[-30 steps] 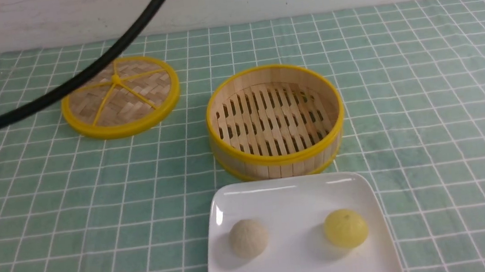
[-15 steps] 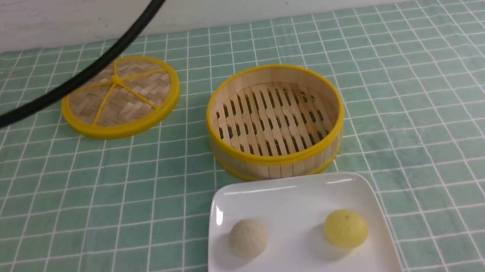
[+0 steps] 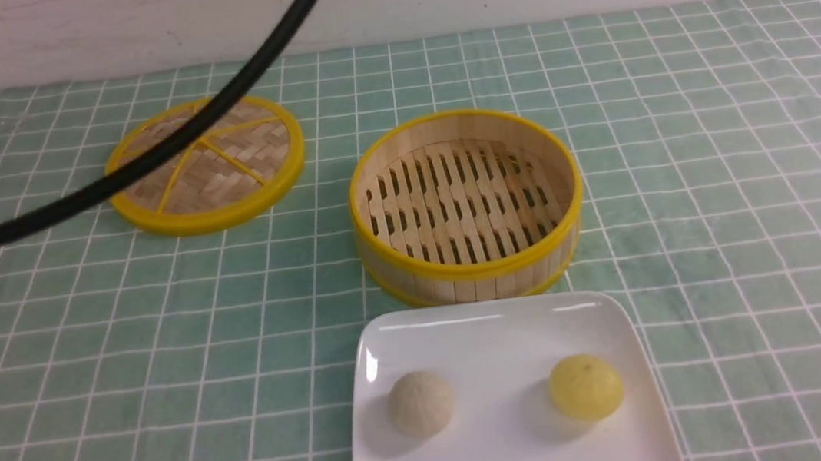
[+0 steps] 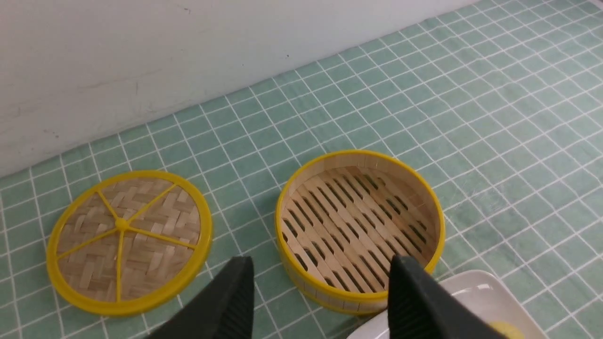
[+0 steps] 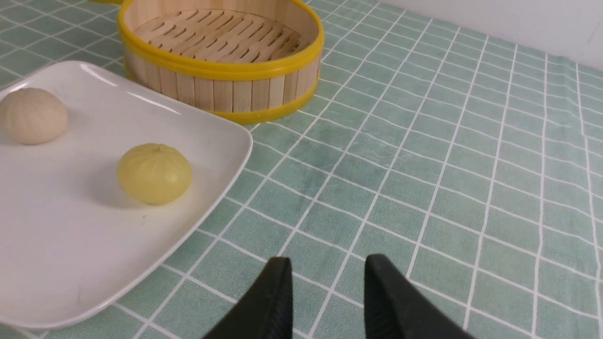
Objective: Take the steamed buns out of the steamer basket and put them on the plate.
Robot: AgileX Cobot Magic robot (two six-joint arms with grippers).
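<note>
- On plate point(image 3: 491, 329): beige bun point(image 3: 420, 403) & yellow bun point(image 3: 585, 386), well apart.
- Just behind plate: basket point(image 3: 473, 270).
- L pincer point(image 4: 321, 263) wide apart, R pincer point(image 5: 328, 261) apart; both hold nothing.

The plate point(image 3: 499, 332) is shiny white and smooth. The steamer basket point(image 3: 463, 288) is made of pale wood strips with smooth yellow rims. The lid point(image 3: 233, 169) is woven bamboo. The tablecloth point(image 3: 718, 149) is soft green cloth, not shiny. The beige bun point(image 3: 420, 403) and yellow bun point(image 3: 585, 387) look dull, with little grooves. The cable point(image 3: 140, 164) looks like black rubber.
</note>
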